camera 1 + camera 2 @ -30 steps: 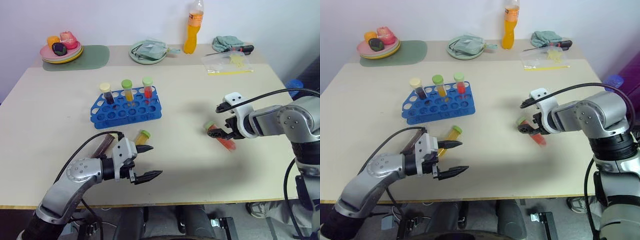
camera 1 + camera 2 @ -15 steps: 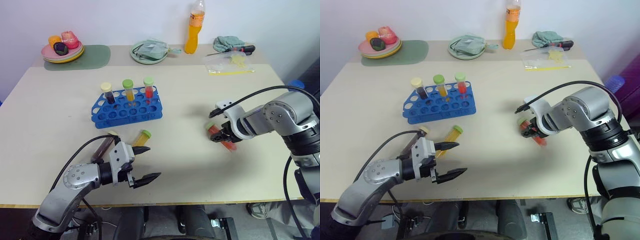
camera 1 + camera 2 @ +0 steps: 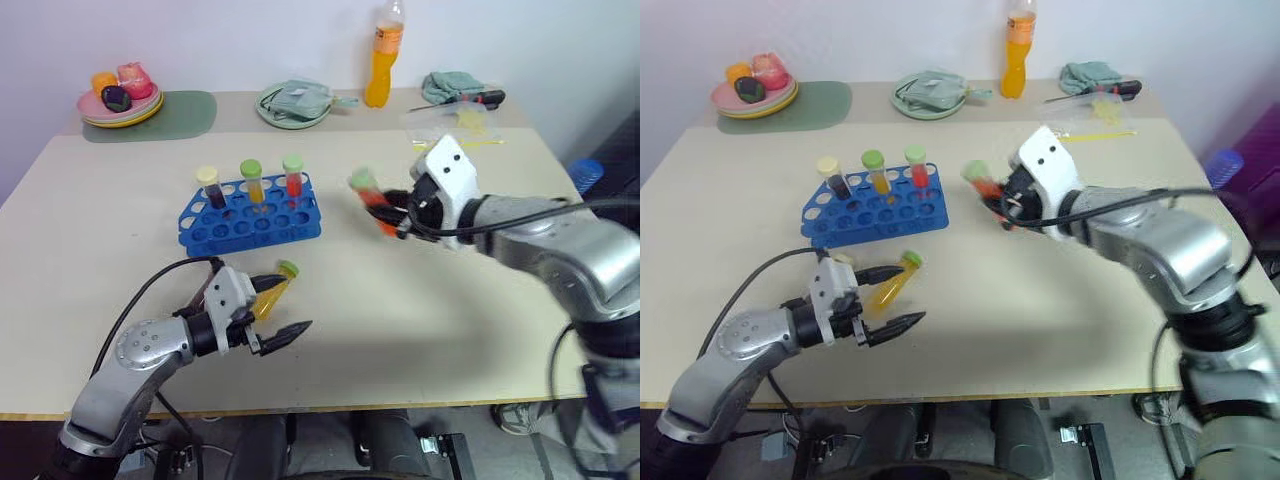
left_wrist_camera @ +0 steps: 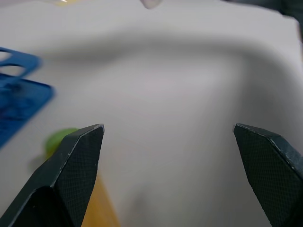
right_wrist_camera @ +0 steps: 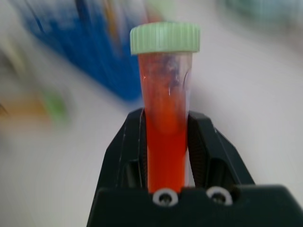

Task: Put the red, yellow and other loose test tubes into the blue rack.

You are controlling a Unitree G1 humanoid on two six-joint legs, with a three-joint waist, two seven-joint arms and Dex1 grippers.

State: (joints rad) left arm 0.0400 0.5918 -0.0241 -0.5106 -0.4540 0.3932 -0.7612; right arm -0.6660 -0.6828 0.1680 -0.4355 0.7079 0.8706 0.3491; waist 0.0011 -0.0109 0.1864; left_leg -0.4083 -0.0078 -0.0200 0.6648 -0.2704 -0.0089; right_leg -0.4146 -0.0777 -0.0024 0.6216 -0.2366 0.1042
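A pale beige table (image 3: 480,330) with a light wooden front edge is set against a plain white wall (image 3: 250,40). Even, soft lighting is cast, with faint shadows laid on the tabletop. A dark floor (image 3: 330,450) is seen beneath the table's front edge. A blue object (image 3: 587,170), unidentifiable, is seen beyond the table's side edge.

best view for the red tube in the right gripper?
Right wrist view: the red tube stands large between the right gripper's fingers, green cap and liquid plain. Both eye views show it small, held above the table to the right of the blue rack. Left wrist view doesn't help.
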